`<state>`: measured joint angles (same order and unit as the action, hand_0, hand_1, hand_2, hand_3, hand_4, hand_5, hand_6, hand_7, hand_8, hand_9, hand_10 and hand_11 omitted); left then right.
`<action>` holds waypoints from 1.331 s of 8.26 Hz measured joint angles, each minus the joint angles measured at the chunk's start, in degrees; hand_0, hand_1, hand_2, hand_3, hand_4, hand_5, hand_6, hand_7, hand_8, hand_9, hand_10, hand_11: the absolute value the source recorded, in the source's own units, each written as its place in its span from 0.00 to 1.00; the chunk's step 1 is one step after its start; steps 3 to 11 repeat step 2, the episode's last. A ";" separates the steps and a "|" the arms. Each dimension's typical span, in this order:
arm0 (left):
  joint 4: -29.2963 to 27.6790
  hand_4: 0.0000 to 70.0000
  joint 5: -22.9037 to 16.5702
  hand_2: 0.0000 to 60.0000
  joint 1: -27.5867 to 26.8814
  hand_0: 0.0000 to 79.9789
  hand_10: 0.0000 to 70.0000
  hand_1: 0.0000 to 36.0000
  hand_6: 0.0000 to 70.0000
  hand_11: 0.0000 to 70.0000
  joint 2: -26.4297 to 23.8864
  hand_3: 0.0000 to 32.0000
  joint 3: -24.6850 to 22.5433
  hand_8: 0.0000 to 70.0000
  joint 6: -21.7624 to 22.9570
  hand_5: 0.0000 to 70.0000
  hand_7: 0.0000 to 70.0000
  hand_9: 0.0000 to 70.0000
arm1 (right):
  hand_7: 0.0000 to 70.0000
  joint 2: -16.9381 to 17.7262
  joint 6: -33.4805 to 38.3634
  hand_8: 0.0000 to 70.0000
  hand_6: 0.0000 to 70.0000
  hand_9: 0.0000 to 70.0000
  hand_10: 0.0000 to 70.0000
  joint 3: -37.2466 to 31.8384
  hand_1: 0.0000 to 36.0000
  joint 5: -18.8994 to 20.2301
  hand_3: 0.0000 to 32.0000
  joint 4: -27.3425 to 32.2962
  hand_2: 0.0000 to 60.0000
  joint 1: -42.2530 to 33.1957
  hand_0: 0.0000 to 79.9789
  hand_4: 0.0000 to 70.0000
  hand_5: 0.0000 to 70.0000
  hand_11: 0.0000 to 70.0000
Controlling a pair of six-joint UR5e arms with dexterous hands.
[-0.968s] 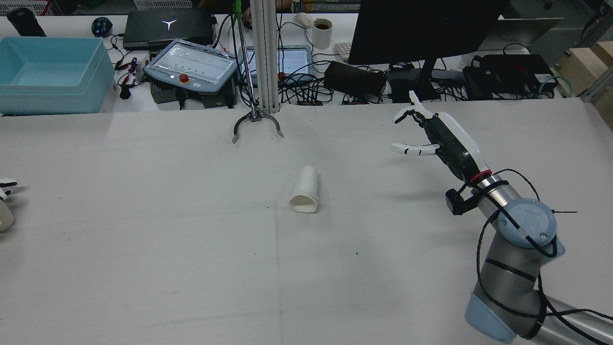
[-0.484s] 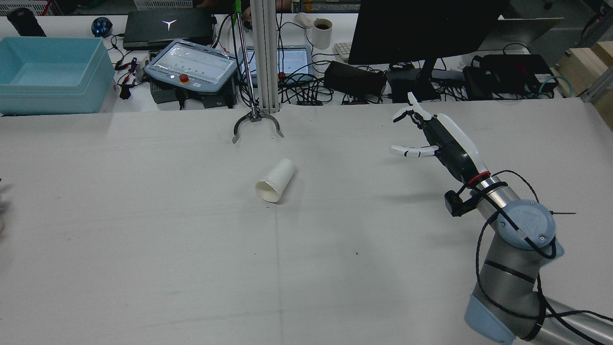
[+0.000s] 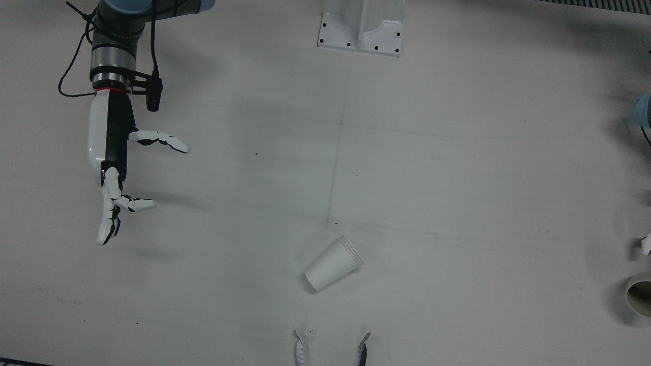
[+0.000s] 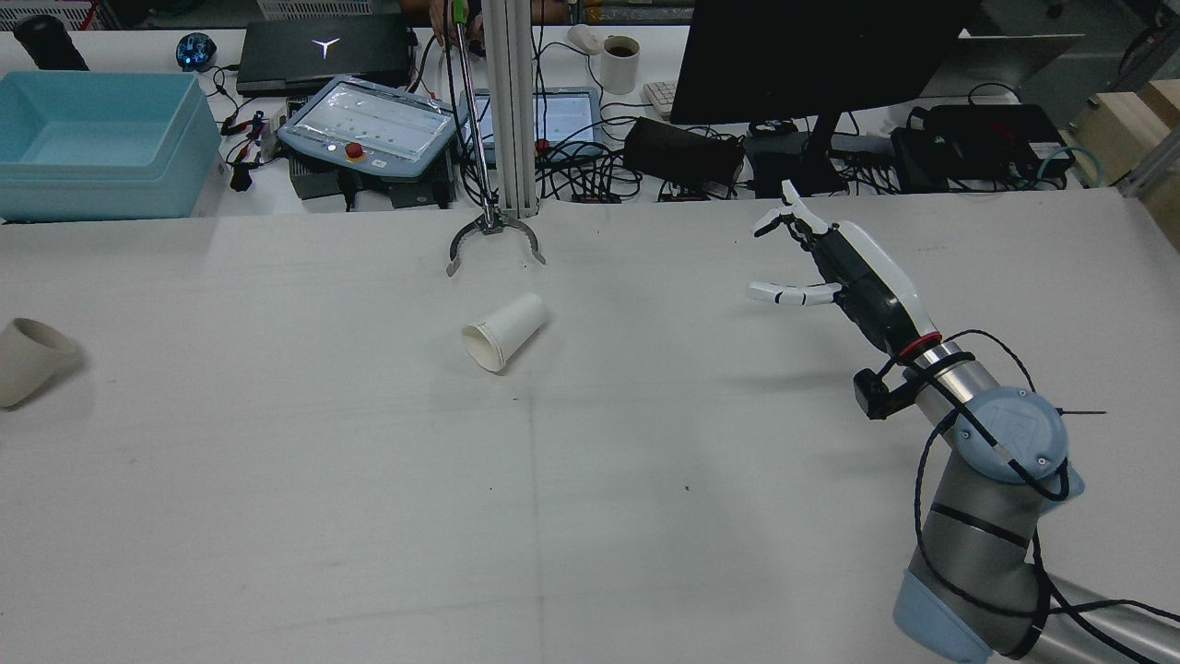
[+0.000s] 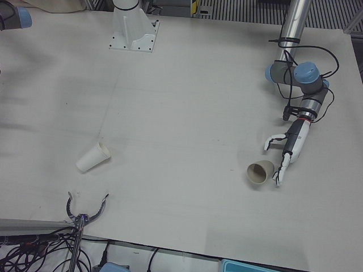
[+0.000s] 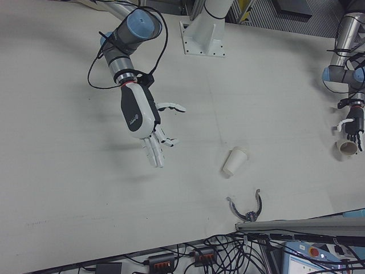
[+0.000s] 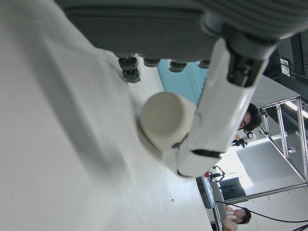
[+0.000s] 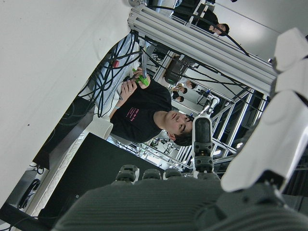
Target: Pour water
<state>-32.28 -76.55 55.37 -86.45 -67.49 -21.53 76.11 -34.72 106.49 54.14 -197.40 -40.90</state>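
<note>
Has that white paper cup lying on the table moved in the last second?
Yes. In the rear view the paper cup has rolled toward that view's left and a little farther from the camera, ending closer to the metal claw of the grabber stick, which has stayed put.

Lighting even, overhead, moderately bright. Soft shadows under paper cup (image 4: 503, 332) and right hand (image 3: 113, 168) on table (image 4: 590, 516). Hand views blurred up close; window glare in left hand view. Front view slightly dim.
</note>
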 measured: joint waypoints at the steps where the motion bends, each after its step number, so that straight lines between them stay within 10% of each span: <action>1: -0.04 0.00 0.00 0.26 0.00 0.86 0.07 0.99 0.00 0.15 0.02 0.31 -0.01 0.00 0.15 0.00 0.00 0.00 | 0.00 0.00 0.00 0.00 0.01 0.00 0.04 0.01 0.34 0.00 0.00 0.00 0.31 0.02 0.54 0.14 0.67 0.06; 11: -0.06 0.00 0.00 0.25 0.03 0.87 0.07 0.99 0.00 0.15 0.05 0.31 -0.05 0.00 0.33 0.00 0.00 0.00 | 0.00 0.00 0.00 0.00 0.01 0.00 0.04 0.02 0.34 0.00 0.00 0.00 0.32 0.07 0.54 0.14 0.67 0.07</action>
